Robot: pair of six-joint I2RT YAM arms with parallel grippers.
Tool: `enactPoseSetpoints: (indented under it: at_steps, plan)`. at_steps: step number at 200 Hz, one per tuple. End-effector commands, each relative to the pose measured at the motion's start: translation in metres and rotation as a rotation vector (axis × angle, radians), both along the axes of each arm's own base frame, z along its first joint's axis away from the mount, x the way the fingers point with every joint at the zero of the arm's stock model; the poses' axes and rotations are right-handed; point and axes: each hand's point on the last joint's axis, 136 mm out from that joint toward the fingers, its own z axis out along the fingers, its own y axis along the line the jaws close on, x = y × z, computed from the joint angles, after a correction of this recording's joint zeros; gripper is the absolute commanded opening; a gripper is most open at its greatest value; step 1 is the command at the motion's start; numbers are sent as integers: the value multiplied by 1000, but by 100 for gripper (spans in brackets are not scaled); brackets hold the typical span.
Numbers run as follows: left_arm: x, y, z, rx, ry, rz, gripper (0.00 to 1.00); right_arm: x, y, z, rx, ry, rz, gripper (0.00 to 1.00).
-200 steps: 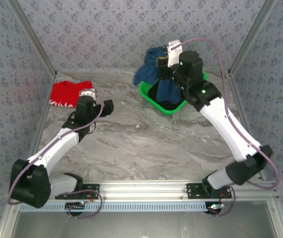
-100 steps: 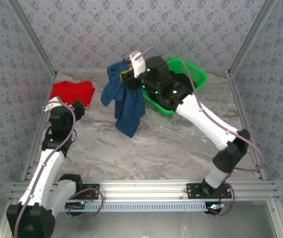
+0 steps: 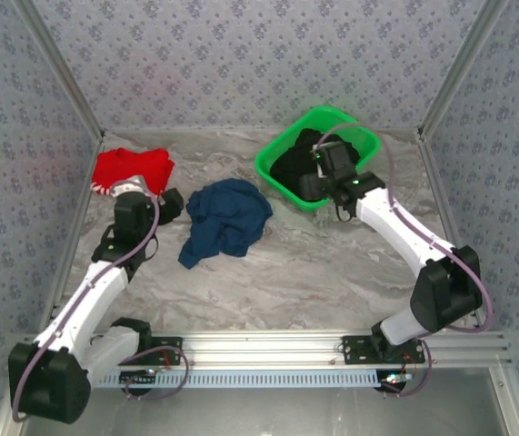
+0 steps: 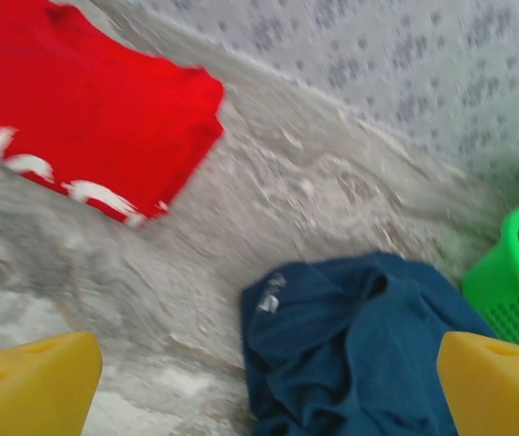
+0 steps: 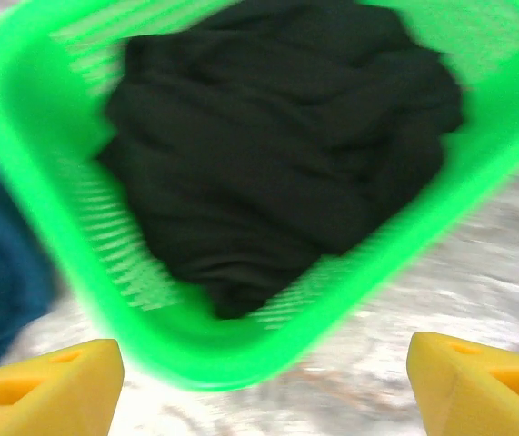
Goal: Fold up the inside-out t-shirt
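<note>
The dark navy-blue cloth t-shirt (image 3: 225, 222) lies crumpled on the grey marbled table (image 3: 314, 272), between a folded red garment with white trim (image 3: 132, 168) and a green plastic basket (image 3: 277, 184) of black clothing (image 3: 297, 156). Sleeves and neck cannot be made out; one small white tag (image 4: 271, 300) shows. The left gripper (image 3: 170, 204), just beside the shirt, has its yellow fingers (image 4: 32, 381) wide apart and empty. The right gripper (image 5: 259, 381), above the basket's near rim, is likewise spread and empty. Both wrist views are blurred.

No legible writing anywhere; white tag (image 4: 271, 298) on the navy t-shirt (image 4: 368, 354) too blurred
</note>
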Motion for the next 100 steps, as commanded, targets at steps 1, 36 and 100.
enactPoseSetpoints:
  at_steps: [1, 36, 100]
  plan:
    - [12, -23, 10, -1, -29, -76, 95, -3, -48, -23, -97, 57, -168, 84]
    - [19, -38, -1, 15, 1, -109, 95, 12, -55, -53, 44, 116, -269, 86]
    - [24, -46, -6, 30, 16, -130, 95, 45, -78, -91, 257, 185, -400, 72]
